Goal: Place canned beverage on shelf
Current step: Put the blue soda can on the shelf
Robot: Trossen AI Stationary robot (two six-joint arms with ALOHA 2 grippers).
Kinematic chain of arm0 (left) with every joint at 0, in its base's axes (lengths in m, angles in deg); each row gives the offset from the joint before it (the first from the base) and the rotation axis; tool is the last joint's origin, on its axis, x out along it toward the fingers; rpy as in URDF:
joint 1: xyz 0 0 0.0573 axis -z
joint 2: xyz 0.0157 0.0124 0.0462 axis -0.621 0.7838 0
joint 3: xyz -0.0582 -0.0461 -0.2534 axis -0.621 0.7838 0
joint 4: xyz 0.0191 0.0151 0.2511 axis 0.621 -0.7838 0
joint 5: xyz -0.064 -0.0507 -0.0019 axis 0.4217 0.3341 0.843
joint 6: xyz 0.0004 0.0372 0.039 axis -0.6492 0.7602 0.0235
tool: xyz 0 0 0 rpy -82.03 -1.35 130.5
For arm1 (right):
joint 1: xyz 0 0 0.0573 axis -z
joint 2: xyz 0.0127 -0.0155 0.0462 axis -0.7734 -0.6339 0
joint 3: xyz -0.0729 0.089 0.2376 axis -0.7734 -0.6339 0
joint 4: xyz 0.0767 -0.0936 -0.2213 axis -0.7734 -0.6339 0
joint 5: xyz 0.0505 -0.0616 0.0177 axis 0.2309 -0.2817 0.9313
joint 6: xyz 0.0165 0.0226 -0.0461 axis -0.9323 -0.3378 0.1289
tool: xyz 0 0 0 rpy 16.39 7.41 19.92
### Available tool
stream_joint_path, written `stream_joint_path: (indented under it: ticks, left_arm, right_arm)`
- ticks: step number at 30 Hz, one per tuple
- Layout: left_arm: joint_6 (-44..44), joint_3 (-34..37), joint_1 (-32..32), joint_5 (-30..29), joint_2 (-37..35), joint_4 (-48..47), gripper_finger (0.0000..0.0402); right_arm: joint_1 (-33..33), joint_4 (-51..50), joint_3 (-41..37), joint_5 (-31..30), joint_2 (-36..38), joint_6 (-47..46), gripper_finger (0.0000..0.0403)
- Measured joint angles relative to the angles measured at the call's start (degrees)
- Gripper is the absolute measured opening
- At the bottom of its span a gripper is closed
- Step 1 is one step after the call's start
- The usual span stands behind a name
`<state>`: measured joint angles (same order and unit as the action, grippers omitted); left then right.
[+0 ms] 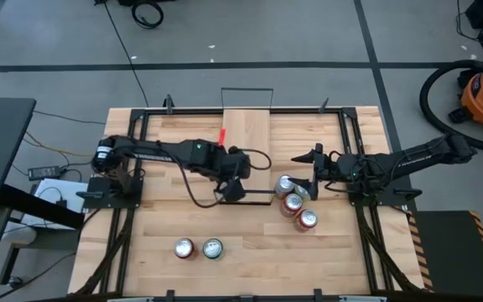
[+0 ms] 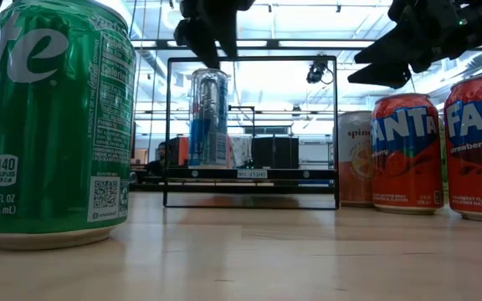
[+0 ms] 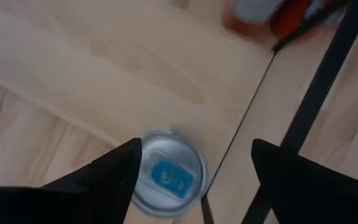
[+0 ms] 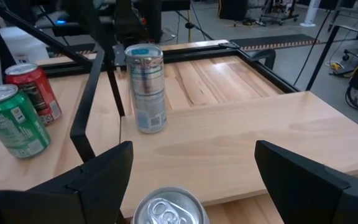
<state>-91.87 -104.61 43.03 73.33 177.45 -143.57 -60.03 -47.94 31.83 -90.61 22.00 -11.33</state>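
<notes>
While left end effector (image 3: 191,165) hangs spread, shelf (image 1: 247,134) — slatted table (image 1: 241,260), grey floor (image 1: 309,33).

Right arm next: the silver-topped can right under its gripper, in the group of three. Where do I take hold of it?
Probably grip the silver-topped can on its upper side wall, coming straight down. It stands upright, and the open right gripper is still above it, pointing nearly level. A red can crowds its front side, so stay high near the rim and keep that finger clear of it.
</notes>
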Motion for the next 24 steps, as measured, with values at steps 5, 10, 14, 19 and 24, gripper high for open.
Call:
stream_joint_path:
  ticks: [5, 10, 14, 19, 24]
  left_arm:
    - [-0.41, -0.09, 0.08, -1.18, 1.84, -1.50, 0.0316]
    - [0.57, -0.24, -0.02, -2.03, 2.70, -2.07, 0.0316]
    - [1.78, -0.20, 0.09, -1.82, 2.62, -1.70, 0.0316]
    - [3.59, -0.13, 0.82, -0.93, 2.50, -1.30, 0.0316]
    - [5.56, -0.44, 2.22, -0.86, 2.56, -1.62, 0.0316]
  right_arm:
    - [0.00, 0.73, 0.08, 0.04, -0.93, -0.19, 0.0348]
    - [-0.01, 1.07, 0.00, 0.05, -1.92, -0.18, 0.0348]
    - [-0.02, 1.31, 0.02, 0.07, -2.29, -0.17, 0.0348]
    - [-0.01, 1.70, 0.02, 0.04, -2.66, 0.01, 0.0348]
    - [0.00, 1.94, 0.02, 0.04, -2.72, 0.03, 0.0348]
